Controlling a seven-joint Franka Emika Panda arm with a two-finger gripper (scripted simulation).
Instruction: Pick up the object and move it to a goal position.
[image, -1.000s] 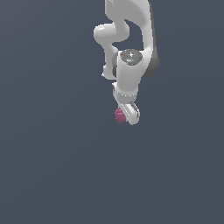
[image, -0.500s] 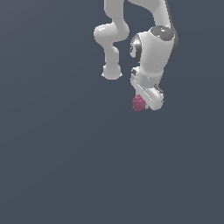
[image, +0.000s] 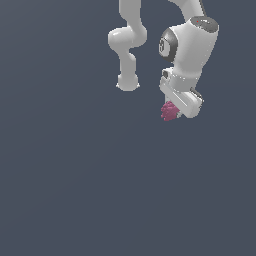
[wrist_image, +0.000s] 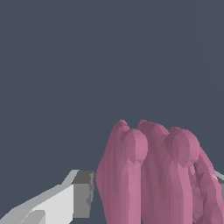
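Note:
The object, a small magenta-pink lumpy block (image: 169, 111), is held at the tip of my white gripper (image: 175, 111) in the upper right of the exterior view. The gripper is shut on it and the block hangs off the grey surface. In the wrist view the pink block (wrist_image: 153, 175) fills the space between the fingers, with one white and grey fingertip (wrist_image: 81, 192) pressed beside it. The other finger is mostly hidden behind the block.
The white arm (image: 192, 45) reaches down from the top of the exterior view, with its base column (image: 128, 50) to the exterior view's left. The surface around is plain dark grey.
The gripper has carried the pink block toward the exterior view's right and slightly upward over the last second. It has stayed shut on the block.

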